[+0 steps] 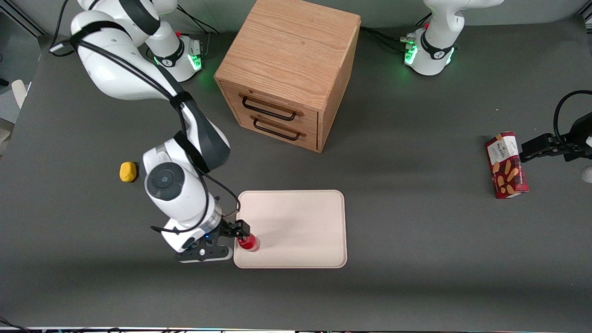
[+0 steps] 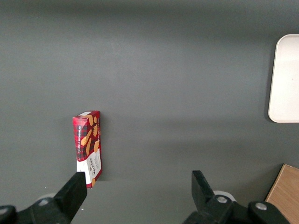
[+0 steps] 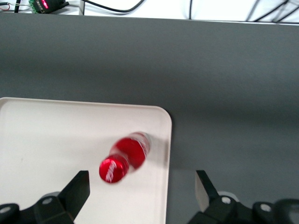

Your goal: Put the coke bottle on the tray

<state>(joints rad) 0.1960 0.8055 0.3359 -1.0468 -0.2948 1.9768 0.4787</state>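
Observation:
The coke bottle (image 1: 249, 243) is a tiny red bottle with a red cap. It stands on the pale pinkish-beige tray (image 1: 300, 222), in the corner nearest the front camera at the working arm's end. In the right wrist view the bottle (image 3: 126, 158) looks slightly tilted and blurred, close to the tray's rim (image 3: 46, 140). My gripper (image 1: 237, 230) is open and holds nothing. It moves high above the bottle at that tray corner. In the right wrist view the gripper (image 3: 140, 186) has its fingers spread wide, with the bottle's cap between them and nearer one finger, touching neither.
A wooden two-drawer cabinet (image 1: 286, 69) stands farther from the front camera than the tray. A yellow lump (image 1: 128, 171) lies beside the working arm. A red biscuit box (image 1: 506, 165) lies toward the parked arm's end and also shows in the left wrist view (image 2: 88, 147).

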